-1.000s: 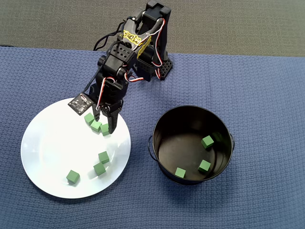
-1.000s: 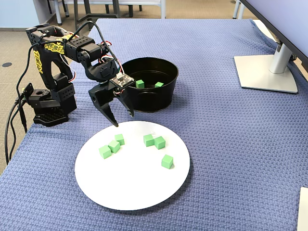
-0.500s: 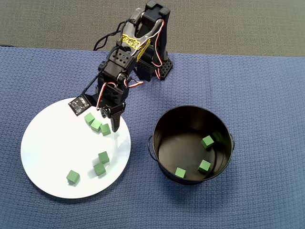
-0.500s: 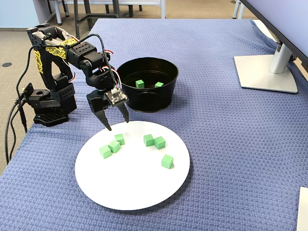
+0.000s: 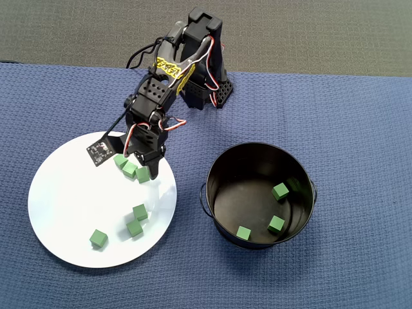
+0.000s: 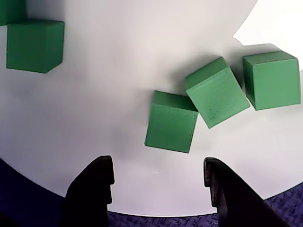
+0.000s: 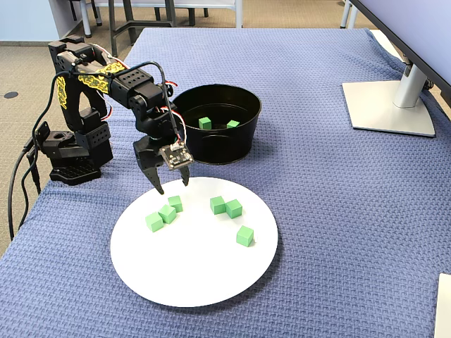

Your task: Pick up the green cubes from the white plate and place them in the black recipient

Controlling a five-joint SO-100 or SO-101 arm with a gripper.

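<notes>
Gripper: we find the gripper (image 7: 172, 185) with its jaws parted and nothing between them, pointing down over the near-arm edge of the plate; in the wrist view (image 6: 158, 172) both dark fingertips frame bare plate just short of a cube.
Cubes on plate: we count six green cubes on the white plate (image 5: 71, 212). Three sit in a tight row just below the gripper, the nearest one (image 6: 171, 121) touching or almost touching its tilted neighbour (image 6: 216, 91); the same row shows in the fixed view (image 7: 167, 213).
Other plate cubes: we note a close pair (image 5: 137, 219) toward the plate's lower part in the overhead view, and a single cube (image 5: 98, 239) apart from them near the lower rim.
Cubes in pot: we see three cubes (image 5: 280, 191) lying apart from one another on the floor of the black pot (image 5: 219, 164).
Pot position: it stands on the cloth just right of the plate in the overhead view, not touching it.
Arm: the black arm (image 7: 116, 81) reaches from its base (image 7: 70, 158) on the cloth edge.
Surface: blue woven cloth (image 7: 331, 211).
Surroundings: a monitor stand (image 7: 391, 105) rests at the far right in the fixed view.
</notes>
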